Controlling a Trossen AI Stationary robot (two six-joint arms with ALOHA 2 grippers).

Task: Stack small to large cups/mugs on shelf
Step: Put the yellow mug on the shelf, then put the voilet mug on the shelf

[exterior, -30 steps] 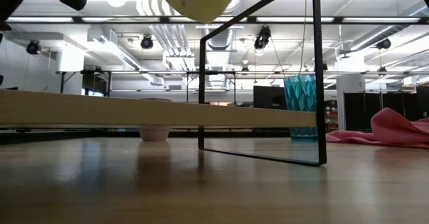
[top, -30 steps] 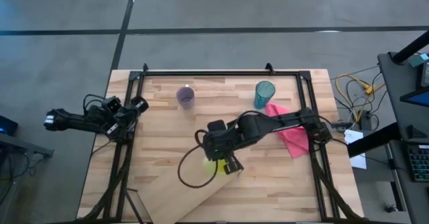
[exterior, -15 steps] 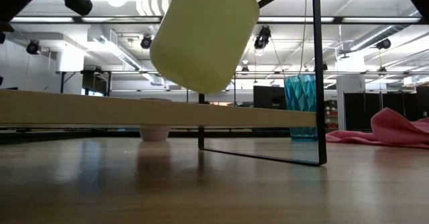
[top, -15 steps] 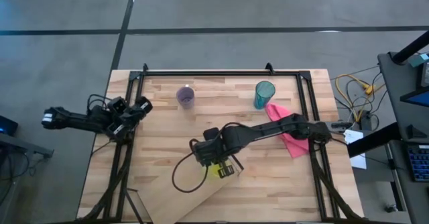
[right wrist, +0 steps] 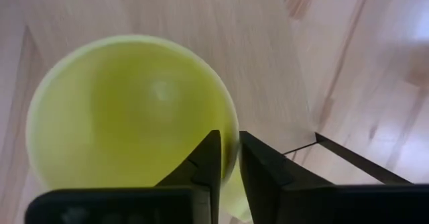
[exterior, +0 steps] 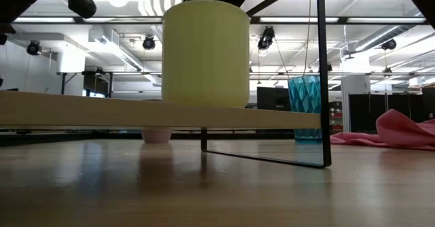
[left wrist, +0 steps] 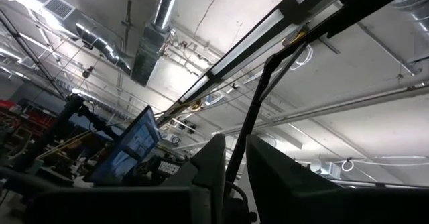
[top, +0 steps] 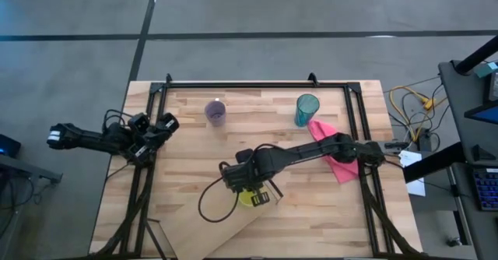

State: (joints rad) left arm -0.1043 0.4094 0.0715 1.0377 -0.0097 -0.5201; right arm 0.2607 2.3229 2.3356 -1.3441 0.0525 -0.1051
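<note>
1. I'm working over a light-wood table (top: 194, 159) ringed by a dark frame; in the low view an open hall with ceiling lights and ducts lies behind it.
2. Nearest the low camera is the shelf (exterior: 102, 109), a long pale board with a thin dark metal frame (exterior: 319, 77) upright at one end.
3. The yellow mug (exterior: 206, 54) stands upright on the shelf board, close to that frame end.
4. My right gripper (right wrist: 225, 158) is on the mug from above, its fingers nearly together and opening to release the mug's rim.
5. Beyond the shelf, the purple cup (top: 215, 111) stands on the table, well apart from the mug.
6. The teal tumbler (top: 306, 109) stands farther along from the purple cup, near the table's far edge.
7. A pink cloth (top: 336, 156) lies just beside the tumbler.
8. My left gripper (top: 161, 125) waits at the table's left edge, far from the shelf, fingers (left wrist: 209, 174) close together on nothing.
</note>
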